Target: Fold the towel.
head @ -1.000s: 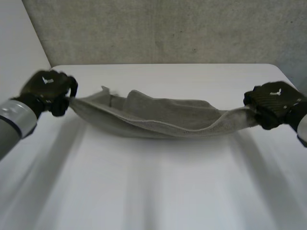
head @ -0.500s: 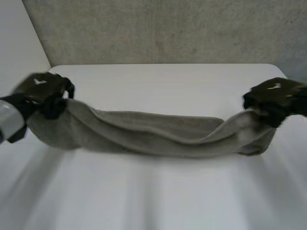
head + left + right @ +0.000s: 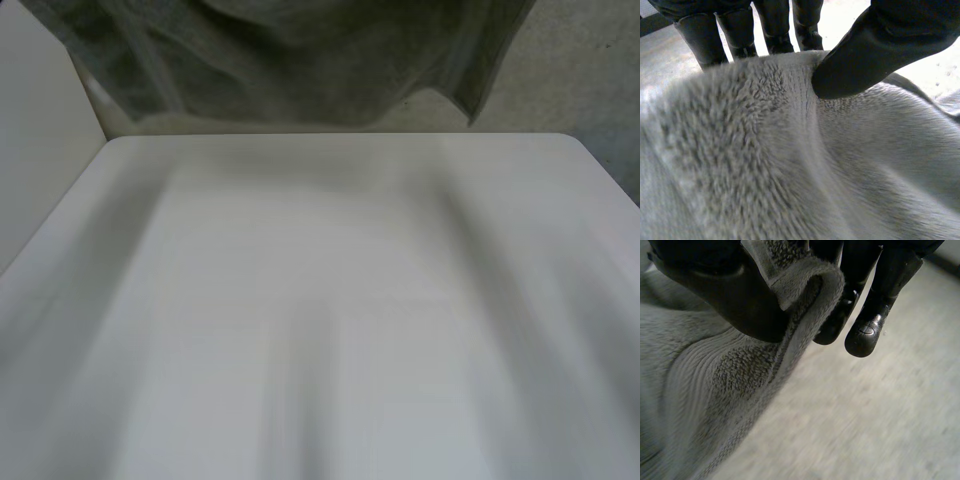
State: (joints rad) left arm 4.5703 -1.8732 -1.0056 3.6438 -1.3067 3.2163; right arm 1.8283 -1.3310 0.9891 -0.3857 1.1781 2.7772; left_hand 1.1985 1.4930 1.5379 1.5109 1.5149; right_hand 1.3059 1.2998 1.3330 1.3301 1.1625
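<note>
My right hand [image 3: 730,295] pinches a folded edge of the grey towel [image 3: 715,390] between the thumb and the fingers [image 3: 867,332], and the hem loops over just beside the thumb. The rest of the towel falls away from my palm in ribbed and fluffy bands, against a pale grey surface [image 3: 880,430].

I get soft, even light in the head view. The white table [image 3: 330,330] reads bright, with faint grey shade at its far edge beneath the dim towel [image 3: 300,60]. In the right wrist view, a small glint sits on the right hand [image 3: 866,333].
</note>
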